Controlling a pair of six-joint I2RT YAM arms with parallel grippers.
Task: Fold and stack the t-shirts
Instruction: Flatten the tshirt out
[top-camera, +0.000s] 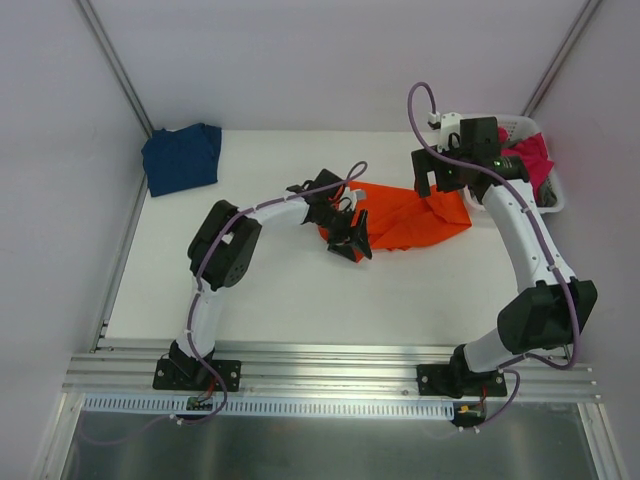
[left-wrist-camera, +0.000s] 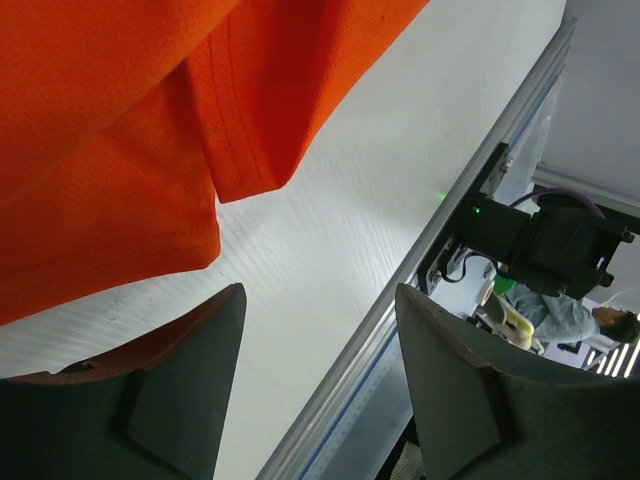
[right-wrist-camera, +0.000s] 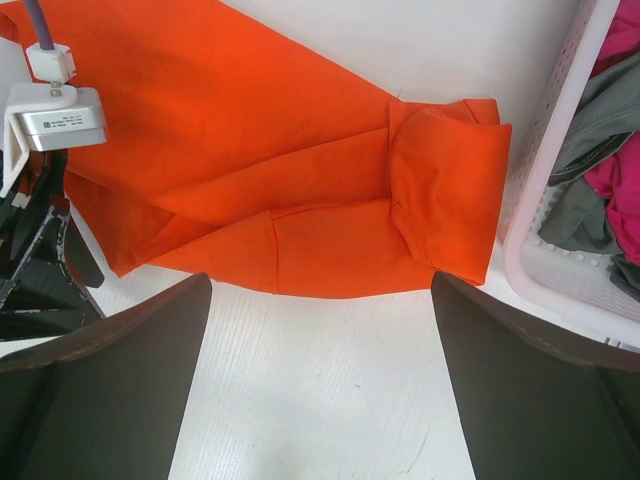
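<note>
An orange t-shirt (top-camera: 410, 215) lies crumpled and partly folded in the middle of the table. My left gripper (top-camera: 352, 243) hovers at its left end. In the left wrist view the orange t-shirt (left-wrist-camera: 120, 130) fills the upper left, and the left gripper (left-wrist-camera: 320, 295) stands open over bare table just below the hem. My right gripper (top-camera: 432, 180) is above the shirt's right end, open. In the right wrist view the right gripper (right-wrist-camera: 322, 285) frames bare table just short of the orange t-shirt (right-wrist-camera: 300, 170). A navy t-shirt (top-camera: 182, 157) lies folded at the back left.
A white slotted basket (top-camera: 553, 195) stands at the right edge, holding a magenta shirt (top-camera: 535, 160). The right wrist view shows the basket (right-wrist-camera: 545, 250) with grey (right-wrist-camera: 600, 110) and magenta (right-wrist-camera: 620, 170) cloth inside. An aluminium rail (top-camera: 330, 360) runs along the near edge.
</note>
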